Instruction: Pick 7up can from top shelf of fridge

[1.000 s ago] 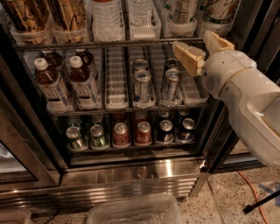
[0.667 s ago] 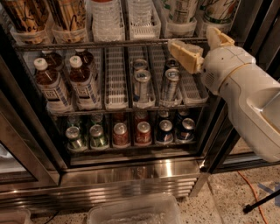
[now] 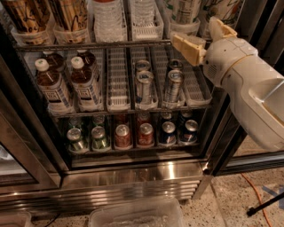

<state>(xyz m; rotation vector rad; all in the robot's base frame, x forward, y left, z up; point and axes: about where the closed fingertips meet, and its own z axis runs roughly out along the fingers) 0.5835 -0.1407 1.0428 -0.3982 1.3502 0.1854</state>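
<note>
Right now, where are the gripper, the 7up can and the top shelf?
gripper (image 3: 194, 30): camera view, upper right, midway between open fingertips.
7up can (image 3: 184, 9): camera view, printed side.
top shelf (image 3: 71, 45): camera view, front wire edge.

Gripper (image 3: 195, 31) at top shelf (image 3: 88, 45) rt end; cans (image 3: 185, 9) packed ahead, door frame (image 3: 220, 142) rt.

Fridge (image 3: 133, 177): three racks, one above another.
- Top shelf (image 3: 88, 45): tall cups (image 3: 26, 15) at left, water bottles (image 3: 106, 17) at centre, 7up can (image 3: 185, 9) toward right end.
- Hand (image 3: 193, 30): before right end of top shelf, just in front of 7up can, fingers spread, nothing between.
- Middle rack (image 3: 133, 108): capped bottles (image 3: 53, 86) left, slim cans (image 3: 144, 84) in two lanes right of centre.
- Bottom rack (image 3: 133, 150): small cans (image 3: 122, 135) in row of six.
- Bin (image 3: 133, 215): on floor before fridge.
</note>
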